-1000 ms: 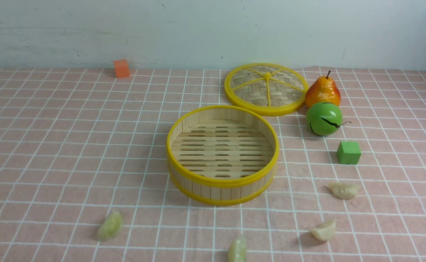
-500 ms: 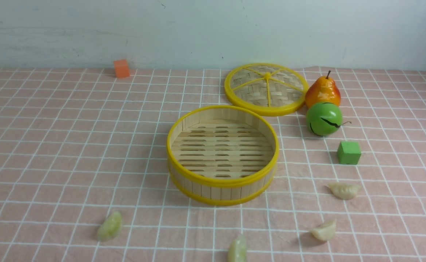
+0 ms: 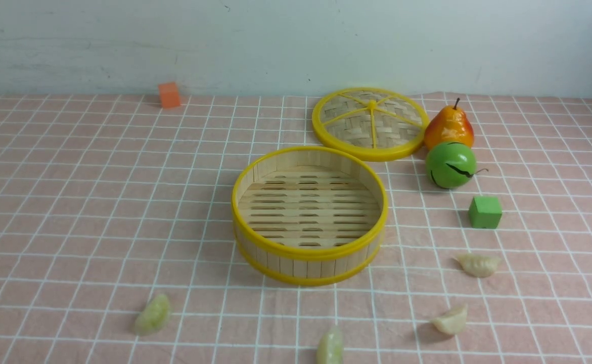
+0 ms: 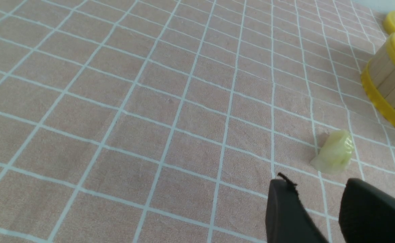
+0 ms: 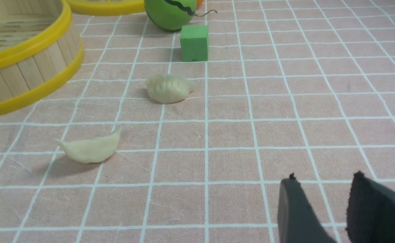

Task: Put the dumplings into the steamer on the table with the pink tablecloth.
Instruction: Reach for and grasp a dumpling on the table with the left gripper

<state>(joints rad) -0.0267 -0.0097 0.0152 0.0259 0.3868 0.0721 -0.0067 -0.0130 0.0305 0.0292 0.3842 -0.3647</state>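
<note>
The steamer [image 3: 306, 264] stands with nothing in it mid-table on the pink tablecloth [image 3: 73, 202]. Several dumplings lie on the cloth in front of it: one at the near left [image 3: 152, 314], one at the front edge [image 3: 330, 347], two at the right [image 3: 450, 320] [image 3: 479, 265]. My left gripper [image 4: 317, 184] is open just short of a pale green dumpling [image 4: 334, 152], with the steamer [image 4: 391, 87] beyond. My right gripper [image 5: 323, 179] is open with nothing in it, apart from two cream dumplings [image 5: 89, 150] [image 5: 168, 88]. Neither arm shows in the front view.
The woven lid [image 3: 370, 123] lies flat behind the steamer. A pear [image 3: 448, 126], a green apple [image 3: 450, 165] and a green cube [image 3: 485, 212] stand to the right; an orange cube [image 3: 169, 94] sits at the back left by the wall.
</note>
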